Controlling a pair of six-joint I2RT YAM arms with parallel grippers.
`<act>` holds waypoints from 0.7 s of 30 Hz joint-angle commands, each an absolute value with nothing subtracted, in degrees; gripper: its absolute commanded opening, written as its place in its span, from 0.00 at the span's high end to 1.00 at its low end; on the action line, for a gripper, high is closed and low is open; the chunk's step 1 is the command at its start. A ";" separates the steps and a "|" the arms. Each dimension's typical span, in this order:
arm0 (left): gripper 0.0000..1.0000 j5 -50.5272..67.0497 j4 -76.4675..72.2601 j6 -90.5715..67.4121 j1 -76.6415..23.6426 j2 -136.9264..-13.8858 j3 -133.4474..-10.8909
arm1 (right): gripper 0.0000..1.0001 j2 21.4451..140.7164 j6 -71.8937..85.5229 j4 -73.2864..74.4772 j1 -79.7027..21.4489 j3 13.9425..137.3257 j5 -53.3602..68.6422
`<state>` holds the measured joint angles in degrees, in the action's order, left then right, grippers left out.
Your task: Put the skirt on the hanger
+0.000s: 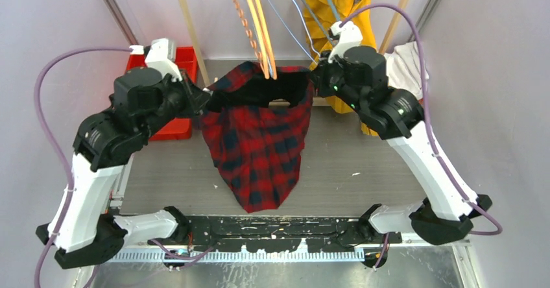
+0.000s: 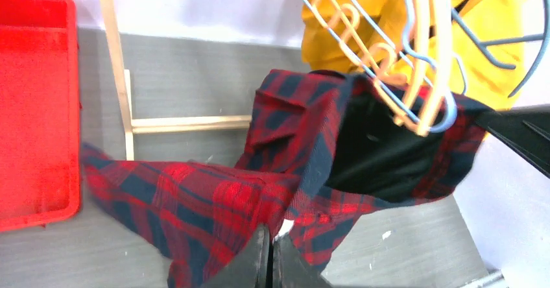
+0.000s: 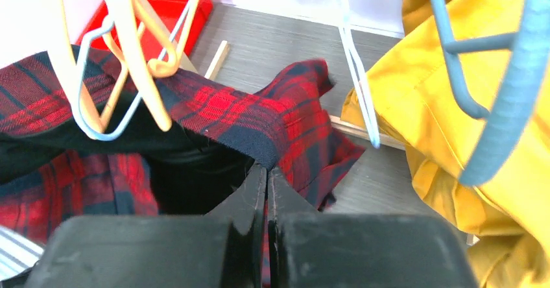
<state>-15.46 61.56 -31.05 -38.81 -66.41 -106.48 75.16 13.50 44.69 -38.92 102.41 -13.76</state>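
Note:
A red and navy plaid skirt [image 1: 259,139] hangs stretched between my two grippers, its black-lined waist opening held wide just under a cream hanger [image 1: 264,41]. The hanger's lower end dips into the waist opening. My left gripper [image 1: 206,100] is shut on the waistband's left edge, which shows in the left wrist view [image 2: 272,233]. My right gripper [image 1: 316,80] is shut on the waistband's right edge, which shows in the right wrist view [image 3: 266,168]. The skirt's hem trails down onto the grey table [image 1: 363,165]. The cream hanger [image 2: 421,61] [image 3: 130,48] shows in both wrist views.
Blue [image 1: 292,22] and pink hangers hang on the rail beside the cream one. A yellow garment [image 1: 340,15] hangs at the back right, with white cloth [image 1: 405,61] beside it. A red bin [image 1: 178,67] stands at the back left. Wooden rack posts [image 1: 188,28] rise behind.

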 commanded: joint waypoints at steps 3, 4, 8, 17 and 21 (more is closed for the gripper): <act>1.00 -13.95 58.41 -31.99 -38.47 -57.46 -91.15 | 0.99 65.12 15.41 45.15 -38.90 92.21 -11.74; 1.00 -13.18 56.98 -32.87 -38.48 -55.88 -86.22 | 0.99 63.15 16.91 44.23 -38.88 87.28 -10.87; 1.00 -8.10 50.63 -38.69 -38.56 -48.63 -65.32 | 0.99 55.37 23.56 38.51 -38.86 64.95 -6.49; 1.00 -7.76 51.42 -46.06 -39.64 -37.87 -44.67 | 0.99 44.91 33.34 34.86 -39.10 41.24 -4.04; 1.00 -8.25 52.23 -45.53 -39.63 -39.66 -46.14 | 0.99 47.15 31.68 35.28 -39.10 44.35 -5.20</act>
